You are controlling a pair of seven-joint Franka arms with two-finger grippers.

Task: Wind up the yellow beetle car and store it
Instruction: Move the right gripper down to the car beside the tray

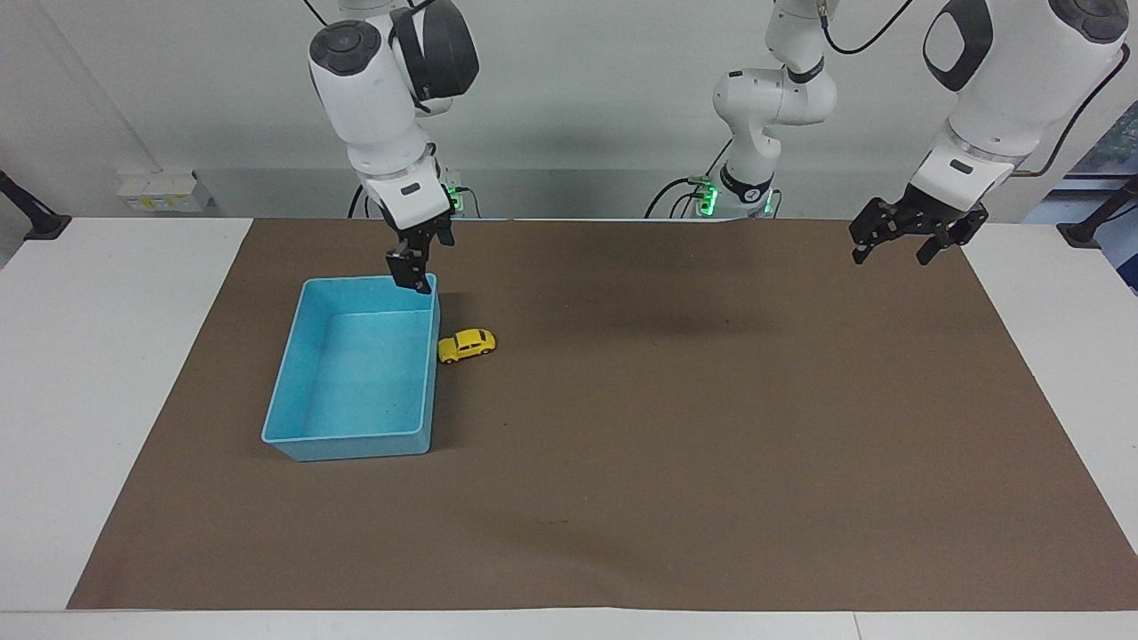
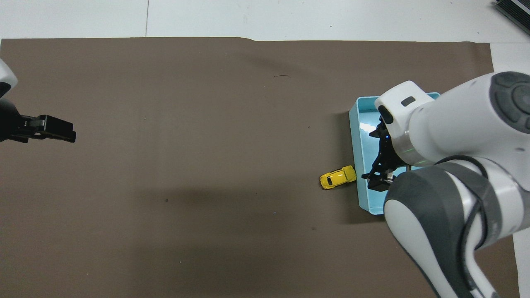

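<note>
Brown mat (image 1: 676, 427) on white bench (image 1: 116, 356), facing view: yellow beetle car (image 1: 467, 345) set touching blue bin (image 1: 427, 373); right hand (image 1: 411, 271) spread wide over bin's corner nearest the robots; left hand (image 1: 907, 238) wide, waiting. Overhead view: car (image 2: 338, 177) beside bin (image 2: 359, 165) on mat (image 2: 207, 165); both hands (image 2: 377, 182) (image 2: 58, 129) empty.

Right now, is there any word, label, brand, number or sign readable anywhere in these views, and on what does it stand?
None can be read.
Small yellow beetle-shaped toy car: no marking shows.
Light blue rectangular plastic bin: plain.
Brown paper mat: plain.
White box-like fittings on the wall ledge: too small to tell.
</note>
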